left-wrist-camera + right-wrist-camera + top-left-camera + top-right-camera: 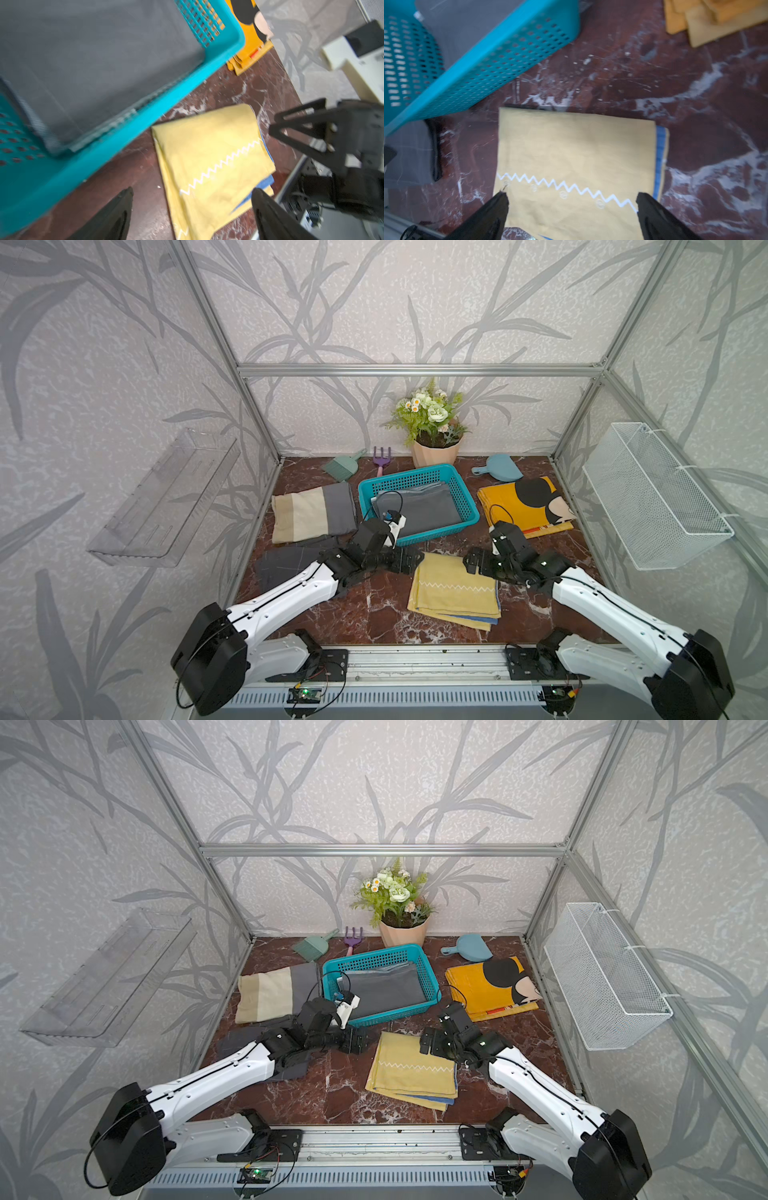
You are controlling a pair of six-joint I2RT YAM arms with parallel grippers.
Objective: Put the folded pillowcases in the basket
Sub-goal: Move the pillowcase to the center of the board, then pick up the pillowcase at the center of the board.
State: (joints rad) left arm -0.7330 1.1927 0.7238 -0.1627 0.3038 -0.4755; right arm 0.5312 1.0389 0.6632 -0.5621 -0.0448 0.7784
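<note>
Position: grey folded pillowcase [419, 508] flat inside basket [436, 532] | Fingers: left fingers [413, 561] and right fingers [473, 562] spread wide, empty, just outside basket's arm-side wall | Risk: that wall clipped on retreat, basket shoved; cloth edge at that rim snagged.

We find bare bench [365, 614] left of the yellow cloth [453, 591], a narrow open strip between that cloth and the basket [436, 532], striped cloth [311, 512] and orange cloth [523, 502] flanking the basket, flower pot [436, 454] close behind it
</note>
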